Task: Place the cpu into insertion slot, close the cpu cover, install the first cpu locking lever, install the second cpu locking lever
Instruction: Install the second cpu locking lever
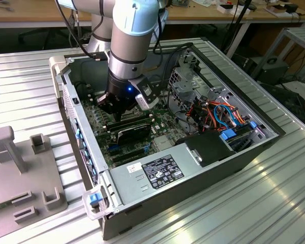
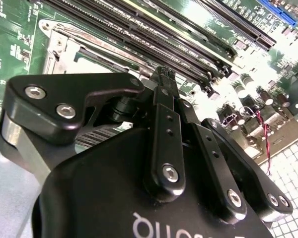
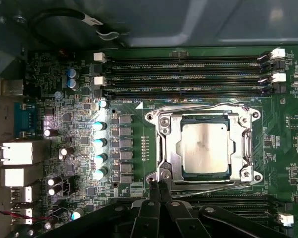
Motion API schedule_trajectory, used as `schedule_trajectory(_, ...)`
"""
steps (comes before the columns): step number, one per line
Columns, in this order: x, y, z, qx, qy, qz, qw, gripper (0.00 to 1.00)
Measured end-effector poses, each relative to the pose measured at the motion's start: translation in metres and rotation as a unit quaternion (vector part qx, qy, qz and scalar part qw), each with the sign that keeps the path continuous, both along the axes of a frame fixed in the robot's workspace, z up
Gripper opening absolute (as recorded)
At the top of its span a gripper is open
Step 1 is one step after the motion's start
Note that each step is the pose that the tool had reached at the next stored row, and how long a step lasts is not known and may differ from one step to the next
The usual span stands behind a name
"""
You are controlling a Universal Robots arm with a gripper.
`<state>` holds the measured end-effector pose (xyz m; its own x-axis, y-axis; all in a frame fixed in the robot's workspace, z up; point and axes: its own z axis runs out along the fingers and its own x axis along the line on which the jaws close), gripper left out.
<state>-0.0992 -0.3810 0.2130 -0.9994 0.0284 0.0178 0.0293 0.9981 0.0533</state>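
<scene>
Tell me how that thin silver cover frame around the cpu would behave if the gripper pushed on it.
The cpu cover looks like thin sheet metal, so probably stiff but springy rather than floppy. It lies flat around the cpu, so a downward push should hardly move it. Its smooth shiny surface may let the gripper slip sideways.

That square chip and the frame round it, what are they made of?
The cpu top looks like dull grey metal: matt, with faint smudges. The cpu cover looks like brighter bare steel, judging by its sharp glints. Neither is certain from looks alone.
</scene>
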Motion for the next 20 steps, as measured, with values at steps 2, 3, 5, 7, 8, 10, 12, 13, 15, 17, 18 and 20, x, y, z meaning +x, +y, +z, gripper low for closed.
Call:
schedule_trajectory(2, -0.0015, 0.0, -0.0001, 0.0001, -0.0001, 0.0, 1.0, 0.11)
schedule_trajectory(3, -0.0023, 0.0, -0.0003, 0.0002, 0.0, 0.0, 1.0, 0.11)
schedule_trajectory(5, -0.0035, -0.0001, -0.0013, 0.0003, 0.0, 0.0, 1.0, 0.11)
schedule_trajectory(7, -0.0041, 0.0, -0.0023, 0.0011, 0.0, 0.0, 1.0, 0.11)
schedule_trajectory(8, -0.0042, 0.0, -0.0029, 0.0018, 0.0, 0.0, 1.0, 0.11)
schedule_trajectory(10, -0.0043, 0.0, -0.0034, 0.0026, 0.0, 0.003, 0.99999, 0.11)
schedule_trajectory(12, -0.0044, 0.0, -0.0037, 0.0031, 0.0, 0.008, 0.99996, 0.11)
schedule_trajectory(13, -0.0044, 0.0, -0.004, 0.0033, 0.0001, 0.01, 0.99994, 0.11)
schedule_trajectory(15, -0.0045, 0.0, -0.0042, 0.0032, 0.0003, 0.014, 0.99989, 0.11)
schedule_trajectory(17, -0.0045, 0.0, -0.0044, 0.0032, 0.0003, 0.02, 0.9998, 0.11)
schedule_trajectory(18, -0.0045, 0.0, -0.0045, 0.0033, 0.0003, 0.021, 0.99978, 0.11)
schedule_trajectory(20, -0.0045, 0.0001, -0.0048, 0.0034, 0.0002, 0.021, 0.99977, 0.11)
